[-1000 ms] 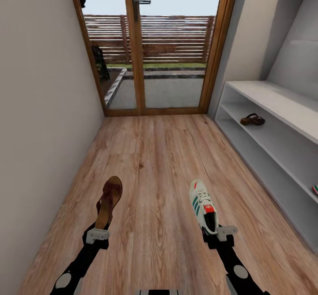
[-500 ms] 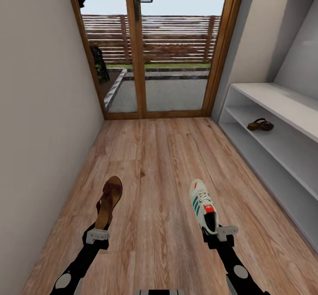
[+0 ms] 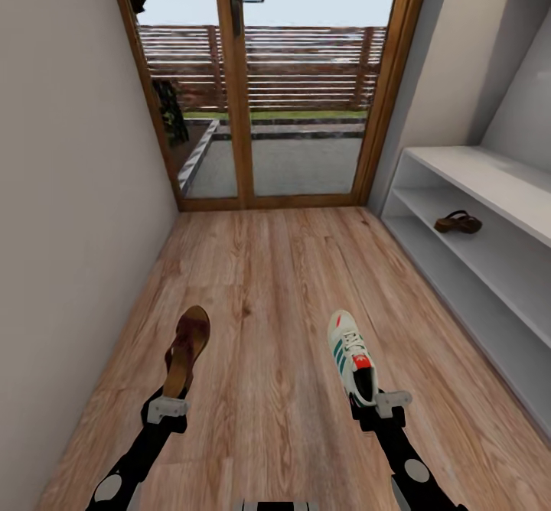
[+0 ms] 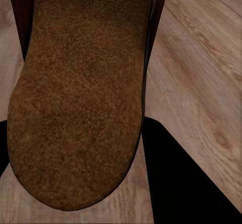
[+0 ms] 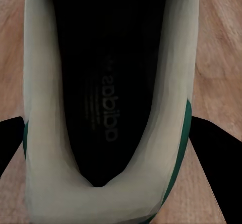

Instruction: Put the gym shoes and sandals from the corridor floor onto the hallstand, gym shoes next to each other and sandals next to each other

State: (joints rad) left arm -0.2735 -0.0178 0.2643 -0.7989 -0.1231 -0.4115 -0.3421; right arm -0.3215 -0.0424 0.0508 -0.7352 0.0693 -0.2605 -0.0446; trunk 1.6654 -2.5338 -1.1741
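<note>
A dark brown sandal point(image 3: 187, 350) is held by its heel end in the left gripper point(image 3: 167, 408) at the lower left of the head view, its toe pointed up the frame toward the glass door point(image 3: 256, 82), with the wood-plank corridor floor point(image 3: 268, 266) seen beneath it. At the lower right, a cream-white gym shoe point(image 3: 352, 356) with green stripes is gripped at its heel by the right gripper point(image 3: 386, 404), its toe likewise directed toward the door. In the left wrist view the sandal's suede footbed point(image 4: 80, 98) is seen close up, flanked by the dark fingers point(image 4: 186, 178). In the right wrist view the shoe's dark lining point(image 5: 108, 93) and pale collar are seen between black fingers point(image 5: 214, 148) pressed to its sides. At the right edge of the head view, a second sandal point(image 3: 458, 222) lies on a shelf of the pale grey hallstand point(image 3: 459, 266), well apart from both arms.
</note>
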